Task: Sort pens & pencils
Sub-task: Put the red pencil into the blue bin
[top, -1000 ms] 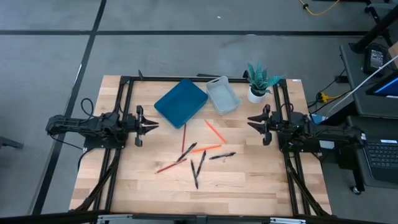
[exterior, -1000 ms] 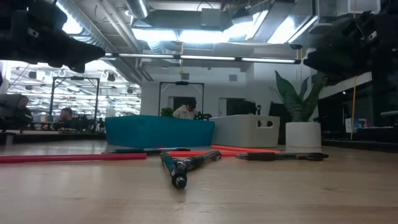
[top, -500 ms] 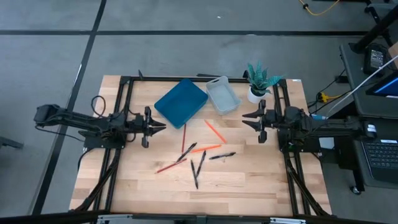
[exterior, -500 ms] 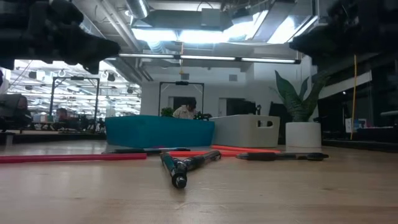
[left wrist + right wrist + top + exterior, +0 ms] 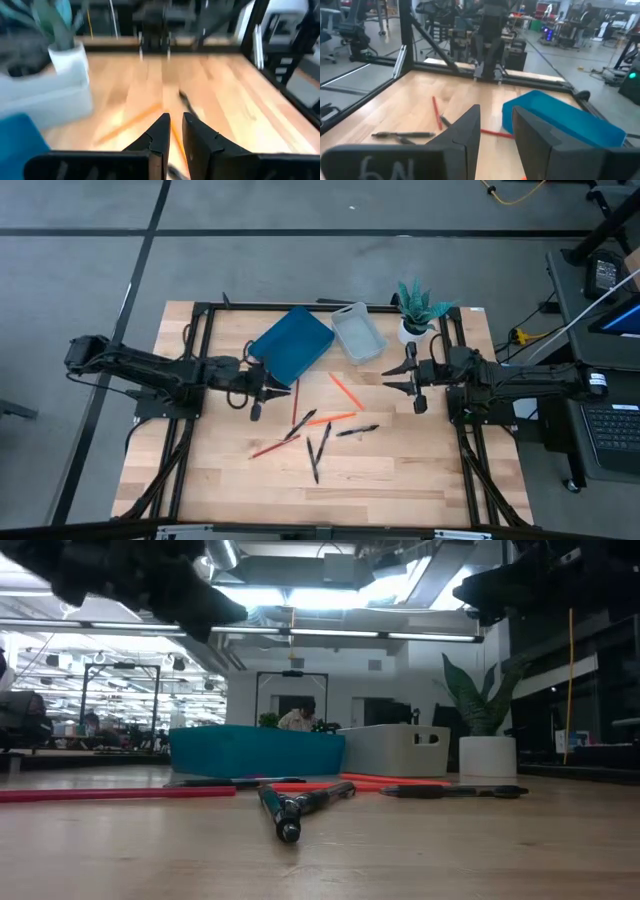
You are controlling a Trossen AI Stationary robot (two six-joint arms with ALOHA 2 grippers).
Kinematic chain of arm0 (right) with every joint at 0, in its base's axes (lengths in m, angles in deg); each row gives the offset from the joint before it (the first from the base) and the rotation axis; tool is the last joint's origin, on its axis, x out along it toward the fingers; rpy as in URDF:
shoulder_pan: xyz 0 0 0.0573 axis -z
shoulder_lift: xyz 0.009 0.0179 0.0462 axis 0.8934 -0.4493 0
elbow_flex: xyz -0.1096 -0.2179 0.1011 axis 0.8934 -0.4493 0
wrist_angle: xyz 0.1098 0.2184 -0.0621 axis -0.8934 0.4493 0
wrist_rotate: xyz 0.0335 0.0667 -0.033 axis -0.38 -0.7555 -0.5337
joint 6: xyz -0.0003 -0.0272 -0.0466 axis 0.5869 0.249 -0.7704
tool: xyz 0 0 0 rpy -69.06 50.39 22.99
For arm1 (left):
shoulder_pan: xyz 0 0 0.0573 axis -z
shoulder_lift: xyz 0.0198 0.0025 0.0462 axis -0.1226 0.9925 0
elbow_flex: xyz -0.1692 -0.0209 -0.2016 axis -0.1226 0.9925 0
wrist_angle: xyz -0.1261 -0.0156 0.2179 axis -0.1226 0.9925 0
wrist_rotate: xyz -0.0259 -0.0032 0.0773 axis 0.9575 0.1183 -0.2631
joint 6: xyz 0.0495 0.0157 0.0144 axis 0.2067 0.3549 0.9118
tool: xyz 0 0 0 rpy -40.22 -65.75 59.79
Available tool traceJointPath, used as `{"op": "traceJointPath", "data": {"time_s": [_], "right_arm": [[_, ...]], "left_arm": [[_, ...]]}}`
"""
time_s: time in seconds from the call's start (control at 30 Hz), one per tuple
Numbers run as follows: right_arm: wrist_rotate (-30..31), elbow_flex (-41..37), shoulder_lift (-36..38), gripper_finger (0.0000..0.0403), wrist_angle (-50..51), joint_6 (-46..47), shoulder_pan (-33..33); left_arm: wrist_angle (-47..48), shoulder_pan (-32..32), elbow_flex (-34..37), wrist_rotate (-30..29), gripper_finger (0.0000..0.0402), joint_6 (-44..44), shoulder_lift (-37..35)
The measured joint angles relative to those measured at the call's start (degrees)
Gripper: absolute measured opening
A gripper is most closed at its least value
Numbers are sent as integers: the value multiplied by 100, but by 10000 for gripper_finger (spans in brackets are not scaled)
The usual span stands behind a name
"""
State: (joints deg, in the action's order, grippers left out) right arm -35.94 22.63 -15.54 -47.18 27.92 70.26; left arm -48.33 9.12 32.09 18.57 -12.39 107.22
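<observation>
While the thin black pens (image 5: 318, 450) and red and orange pencils (image 5: 333, 418) lie scattered mid-table, untouched, both arms reach inward. The left gripper (image 5: 268, 387) and right gripper (image 5: 400, 378) hover empty, fingers slightly parted, presumably approaching a first pick.

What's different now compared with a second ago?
Both arms have reached in toward the middle of the table. The left gripper came farthest, now beside the blue tray; the right gripper moved in less. Neither holds anything. The pens, pencils and grey bin haven't moved.
</observation>
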Motion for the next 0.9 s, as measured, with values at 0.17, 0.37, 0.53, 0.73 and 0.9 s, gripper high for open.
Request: {"op": "traceJointPath", "data": {"time_s": [0.17,0.37,0.53,0.73,0.9], "right_arm": [[-8,0,7,115,239,-35,0],[-8,0,9,115,279,-39,0],[-8,0,9,115,365,-143,0],[-8,0,9,115,353,-133,0],[-8,0,9,115,350,-116,0]], "left_arm": [[810,383,-545,-138,43,-176,144],[1959,927,-890,-1243,43,-1141,148],[2146,1486,-904,-1312,43,-1801,318],[2172,1959,-967,-1423,43,-2562,926],[2838,2300,-1663,-1427,43,-2837,1717]]}}
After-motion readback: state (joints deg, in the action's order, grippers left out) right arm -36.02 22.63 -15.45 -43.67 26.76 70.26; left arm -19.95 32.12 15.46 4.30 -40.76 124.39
